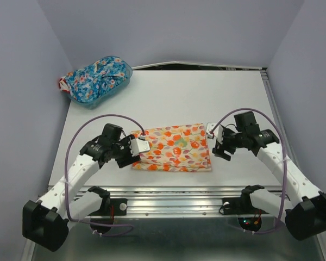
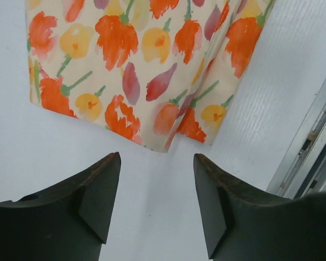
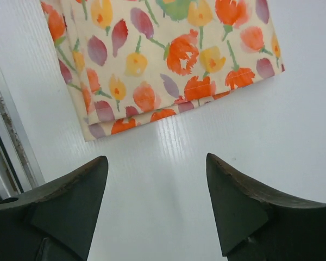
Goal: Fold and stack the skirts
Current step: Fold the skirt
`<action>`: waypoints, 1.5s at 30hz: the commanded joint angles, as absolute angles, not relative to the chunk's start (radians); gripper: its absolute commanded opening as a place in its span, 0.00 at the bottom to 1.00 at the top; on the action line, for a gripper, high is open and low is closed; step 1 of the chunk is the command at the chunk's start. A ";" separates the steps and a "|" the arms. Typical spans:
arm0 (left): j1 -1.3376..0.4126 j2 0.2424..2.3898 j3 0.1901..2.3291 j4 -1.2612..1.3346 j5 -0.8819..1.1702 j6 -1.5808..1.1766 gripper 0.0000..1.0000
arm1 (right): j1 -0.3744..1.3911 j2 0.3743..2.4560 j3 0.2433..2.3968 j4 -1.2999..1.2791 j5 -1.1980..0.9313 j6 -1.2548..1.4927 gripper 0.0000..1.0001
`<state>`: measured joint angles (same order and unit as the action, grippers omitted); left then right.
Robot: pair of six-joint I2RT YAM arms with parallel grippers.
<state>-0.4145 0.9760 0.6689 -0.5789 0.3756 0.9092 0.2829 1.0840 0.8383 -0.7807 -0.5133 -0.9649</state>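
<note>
The cream-yellow skirt (image 1: pixel 174 148) with orange-red flowers lies folded flat on the white table, between my two grippers. It also shows in the left wrist view (image 2: pixel 136 65) and in the right wrist view (image 3: pixel 163 60). My left gripper (image 1: pixel 135 155) is open and empty, just left of the skirt's left edge; its tips hover over bare table (image 2: pixel 157 163). My right gripper (image 1: pixel 220 145) is open and empty, just right of the skirt's right edge (image 3: pixel 155 166). The bright blue floral skirt (image 1: pixel 95 79) lies crumpled in the basket at the far left.
The translucent blue plastic basket (image 1: pixel 122 81) stands at the table's far left corner. A metal rail (image 1: pixel 174 191) runs along the table's near edge and shows in the left wrist view (image 2: pixel 309 141). Grey walls close in on the left, the right and the back.
</note>
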 commanded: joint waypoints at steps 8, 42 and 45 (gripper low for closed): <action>-0.423 0.985 0.770 -0.597 0.371 0.821 0.64 | 0.285 1.155 0.997 -0.885 -0.618 -0.681 0.64; -0.795 1.431 0.905 -0.365 0.247 0.434 0.36 | 0.325 2.073 1.756 -0.574 -0.410 -0.141 0.47; -0.795 1.431 0.991 -0.331 0.171 0.257 0.34 | 0.287 1.964 1.744 -0.557 -0.400 -0.007 0.53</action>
